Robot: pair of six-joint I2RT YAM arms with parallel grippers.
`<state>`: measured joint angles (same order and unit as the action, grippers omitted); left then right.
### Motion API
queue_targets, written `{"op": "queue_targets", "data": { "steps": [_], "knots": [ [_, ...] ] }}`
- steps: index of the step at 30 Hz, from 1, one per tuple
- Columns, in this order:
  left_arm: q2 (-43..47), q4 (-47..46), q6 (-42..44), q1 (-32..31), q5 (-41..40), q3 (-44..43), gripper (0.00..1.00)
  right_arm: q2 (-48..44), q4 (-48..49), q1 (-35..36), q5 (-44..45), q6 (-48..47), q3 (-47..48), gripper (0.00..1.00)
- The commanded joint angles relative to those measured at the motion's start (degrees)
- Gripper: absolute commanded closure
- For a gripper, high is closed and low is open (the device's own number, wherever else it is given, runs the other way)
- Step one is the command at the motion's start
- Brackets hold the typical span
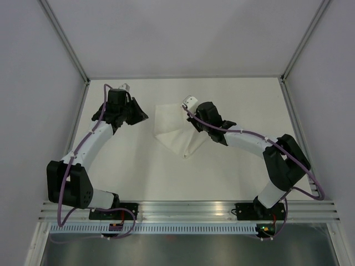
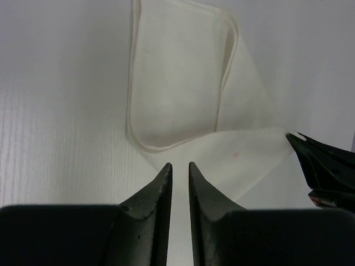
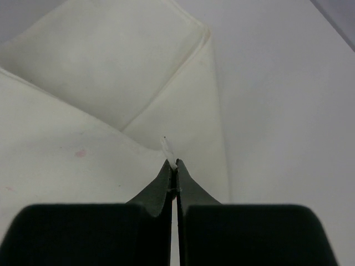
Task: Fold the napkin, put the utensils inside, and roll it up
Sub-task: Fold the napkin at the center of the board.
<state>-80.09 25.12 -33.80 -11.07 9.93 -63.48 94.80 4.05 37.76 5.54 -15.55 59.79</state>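
Observation:
The white napkin [image 1: 175, 130] lies mid-table, partly folded over itself, with one flap doubled back. It also shows in the left wrist view [image 2: 177, 83] and the right wrist view [image 3: 100, 72]. My right gripper [image 1: 195, 131] is shut on a corner of the napkin, and a white tip of cloth sticks out between its fingertips [image 3: 173, 162]. That gripper also shows at the right edge of the left wrist view [image 2: 324, 166]. My left gripper [image 1: 143, 117] is just left of the napkin, its jaws a narrow slit apart and holding nothing [image 2: 178, 165]. No utensils are in view.
Grey walls with metal frame posts [image 1: 72, 52] close in the table on the left, back and right. A metal rail [image 1: 188, 209] runs along the near edge by the arm bases.

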Motion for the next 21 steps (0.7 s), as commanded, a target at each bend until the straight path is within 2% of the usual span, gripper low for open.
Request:
{"op": "queue_targets", "data": {
  "steps": [1, 6, 10, 15, 21],
  "knots": [
    [-0.94, -3.24, 2.07, -2.71, 4.04, -0.41, 0.77, 1.78, -0.19, -2.07, -0.88, 1.31, -0.11, 1.00],
    [-3.92, -6.14, 3.92, -9.31, 4.66, -1.03, 0.78, 3.19, -0.28, -3.48, -2.81, 2.01, -0.46, 0.99],
    [-6.03, -8.33, 3.57, -15.80, 1.85, 0.02, 0.78, 2.84, -0.97, -3.48, -4.40, 2.80, 0.23, 0.99],
    [-4.02, -21.50, -2.92, -18.11, 0.96, 8.18, 0.79, 2.67, -2.56, -3.48, -7.10, 3.60, 1.29, 1.00],
    [0.99, -38.88, -4.69, -22.94, 0.53, 21.18, 0.79, 2.05, -3.09, -3.48, -8.96, 5.18, 1.91, 0.99]
  ]
}}
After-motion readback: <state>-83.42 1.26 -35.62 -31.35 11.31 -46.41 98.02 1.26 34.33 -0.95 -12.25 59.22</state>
